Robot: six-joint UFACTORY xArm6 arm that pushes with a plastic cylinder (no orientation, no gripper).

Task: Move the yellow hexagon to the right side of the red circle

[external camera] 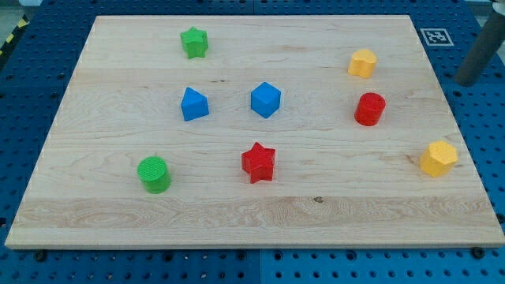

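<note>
Judging risk: two yellow blocks sit near the red circle (369,109); my tip (467,80), upper right off the worktop (237,213), could push the wrong one. Jaws: none fitted.

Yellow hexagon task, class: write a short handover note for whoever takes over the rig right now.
My tip: rod at the view's right edge, off the board, touching no block.
Red circle: right part of the board.
Two yellow blocks: one above the red circle toward the view's top, one below and right of it near the right edge. The lower one is the hexagon.
Done: neither yellow block sits directly beside the red circle's right.
Left: bring my tip onto the board and push the yellow hexagon level with the red circle, on its right.
</note>
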